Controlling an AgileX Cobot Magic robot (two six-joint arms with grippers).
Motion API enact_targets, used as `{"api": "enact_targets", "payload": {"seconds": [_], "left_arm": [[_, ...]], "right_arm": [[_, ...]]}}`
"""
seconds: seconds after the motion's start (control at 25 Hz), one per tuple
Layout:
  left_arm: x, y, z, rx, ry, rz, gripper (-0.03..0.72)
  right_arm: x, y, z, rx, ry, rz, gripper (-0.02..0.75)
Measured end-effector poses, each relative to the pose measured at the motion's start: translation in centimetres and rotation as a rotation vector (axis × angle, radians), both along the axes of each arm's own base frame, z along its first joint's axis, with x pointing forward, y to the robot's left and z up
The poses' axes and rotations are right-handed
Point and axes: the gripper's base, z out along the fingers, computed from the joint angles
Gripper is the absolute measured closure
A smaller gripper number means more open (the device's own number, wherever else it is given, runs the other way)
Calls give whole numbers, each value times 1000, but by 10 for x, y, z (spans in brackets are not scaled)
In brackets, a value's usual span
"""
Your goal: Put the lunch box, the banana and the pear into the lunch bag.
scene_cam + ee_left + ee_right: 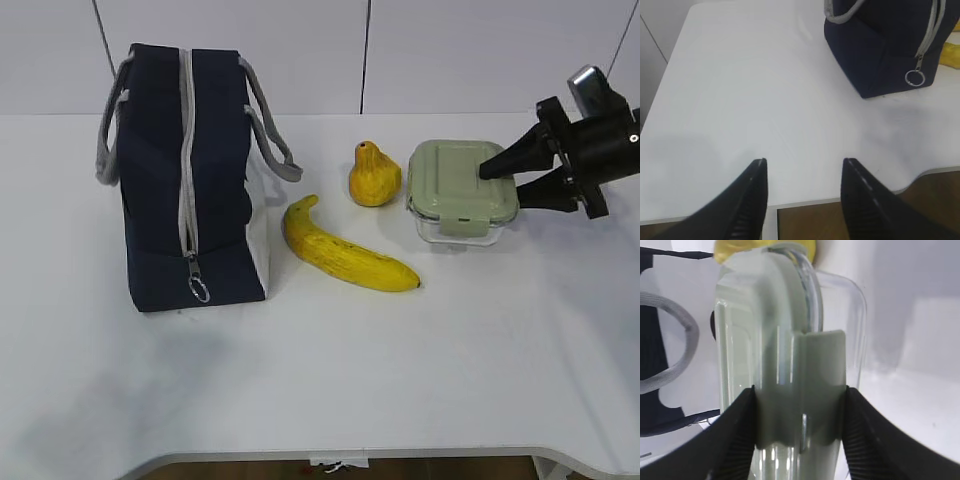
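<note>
Right gripper (799,427) pinches the lunch box (462,190) by its side clip; left gripper (802,192) hangs spread over the surface (320,380). Left of the lunch box sit the pear (373,176), banana (345,250), then lunch bag (180,180), zipped.

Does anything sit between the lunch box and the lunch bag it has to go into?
Yes. The pear and the banana lie on the table between the lunch box and the lunch bag. The bag's zipper also looks closed along its top.
</note>
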Motion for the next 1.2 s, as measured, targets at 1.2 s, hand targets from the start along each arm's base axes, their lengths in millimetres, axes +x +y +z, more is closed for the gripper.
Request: {"api": "enact_targets", "payload": {"seconds": [1.2], "left_arm": [[223,-44,65,-513,463,-259,283]], "right_arm": [[-24,45,133,112,-199,-1,356]]}}
